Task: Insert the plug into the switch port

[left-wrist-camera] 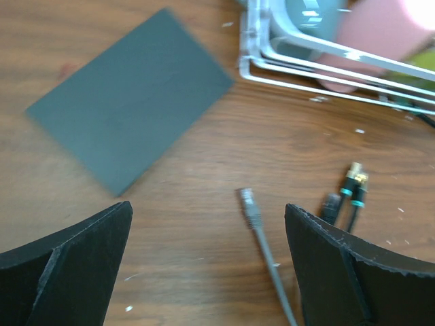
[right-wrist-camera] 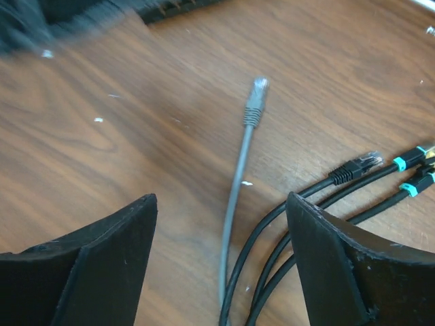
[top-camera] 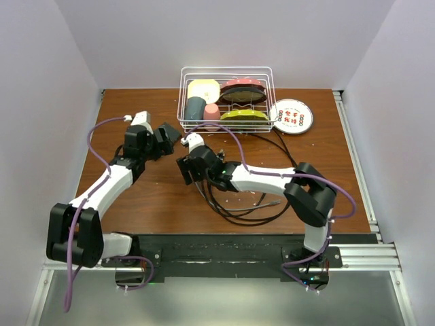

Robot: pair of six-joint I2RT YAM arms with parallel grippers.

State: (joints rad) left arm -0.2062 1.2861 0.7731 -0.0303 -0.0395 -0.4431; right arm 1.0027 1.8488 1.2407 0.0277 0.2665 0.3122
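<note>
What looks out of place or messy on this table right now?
The flat matte black rectangular switch lies skewed, corner toward the white wire basket. The grey cable's plug lies loose on the wooden table beside tangled black cables, amid small white specks.

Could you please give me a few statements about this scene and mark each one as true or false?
1. The grey plug lies loose on the table. True.
2. The left gripper is shut on the switch. False: its jaws stand open and empty, and the switch lies flat on the table ahead of them.
3. The switch sits inside the wire basket. False: it lies on the table beside the basket.
4. Black cables lie on the table to one side of the grey plug. True.
5. The right gripper holds the grey plug. False: it is open, and the plug lies ahead of its fingers.
</note>
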